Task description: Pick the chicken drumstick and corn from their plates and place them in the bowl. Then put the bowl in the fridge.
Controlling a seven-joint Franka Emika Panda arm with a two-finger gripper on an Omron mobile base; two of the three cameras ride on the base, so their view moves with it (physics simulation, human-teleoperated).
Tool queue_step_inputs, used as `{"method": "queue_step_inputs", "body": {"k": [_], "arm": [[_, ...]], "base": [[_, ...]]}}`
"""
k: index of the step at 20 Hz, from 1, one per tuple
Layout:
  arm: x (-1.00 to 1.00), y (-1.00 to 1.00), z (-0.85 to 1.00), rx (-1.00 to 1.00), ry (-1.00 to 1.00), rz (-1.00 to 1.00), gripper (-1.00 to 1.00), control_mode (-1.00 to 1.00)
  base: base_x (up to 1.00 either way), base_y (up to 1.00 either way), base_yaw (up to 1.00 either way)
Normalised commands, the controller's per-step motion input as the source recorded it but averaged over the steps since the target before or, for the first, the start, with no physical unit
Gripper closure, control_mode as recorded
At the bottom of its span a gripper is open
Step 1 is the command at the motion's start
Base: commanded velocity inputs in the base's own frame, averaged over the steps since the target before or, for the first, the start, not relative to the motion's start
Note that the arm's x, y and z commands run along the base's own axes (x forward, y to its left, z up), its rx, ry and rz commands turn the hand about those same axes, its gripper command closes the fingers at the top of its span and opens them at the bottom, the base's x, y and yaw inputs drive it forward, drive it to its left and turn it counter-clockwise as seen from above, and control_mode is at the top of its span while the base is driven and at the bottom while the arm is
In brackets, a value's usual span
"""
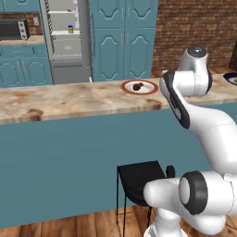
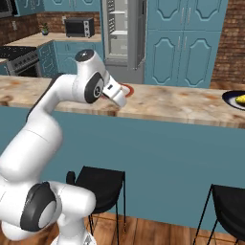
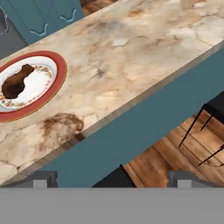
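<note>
Black stools (image 1: pixel 139 180) stand nearest, on the wood floor below the marble desk (image 1: pixel 69 99). Above the desk's near edge hangs the gripper (image 3: pixel 113 177) — its fingers (image 3: pixel 43 178) spread wide apart, holding nothing. On the desk, the chicken drumstick (image 3: pixel 16 81) lies on the red-rimmed plate (image 3: pixel 57 76). Far to the right, the corn (image 2: pixel 240 99) rests on the navy-rimmed plate (image 2: pixel 228 101). Beyond — the fridge (image 2: pixel 124 36) stands open between teal cabinets (image 2: pixel 184 40).

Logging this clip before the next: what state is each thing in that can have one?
Tall grey steel fridge: door open, white shelves showing.
Dark brown chicken drumstick: lying on the red-rimmed white plate, untouched.
Yellow corn cob: resting on the dark-rimmed plate.
Gripper: open, empty.
</note>
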Motion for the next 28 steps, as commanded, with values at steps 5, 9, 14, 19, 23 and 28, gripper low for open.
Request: {"method": "queue_step_inputs", "body": {"k": [5,9,14,19,23,28], "arm": [[0.55,0.12,-0.03,0.00,0.00,0.12,-1.00,-1.00],[0.53,0.29,-0.04,0.00,0.00,0.13,-1.00,-1.00],[0.50,0.33,0.00,0.00,0.07,0.05,-1.00,-1.00],[0.62,0.21,0.00,0.00,0.11,0.00,-1.00,-1.00],[0.59,0.24,-0.06,0.00,0.24,0.00,-1.00,-1.00],[0.55,0.20,-0.13,0.00,0.20,0.00,-1.00,-1.00]], "base": [[0.00,0.00,0.00],[0.00,0.00,0.00],[0.00,0.00,0.00],[0.00,0.00,0.00],[0.00,0.00,0.00],[0.00,0.00,0.00]]}}
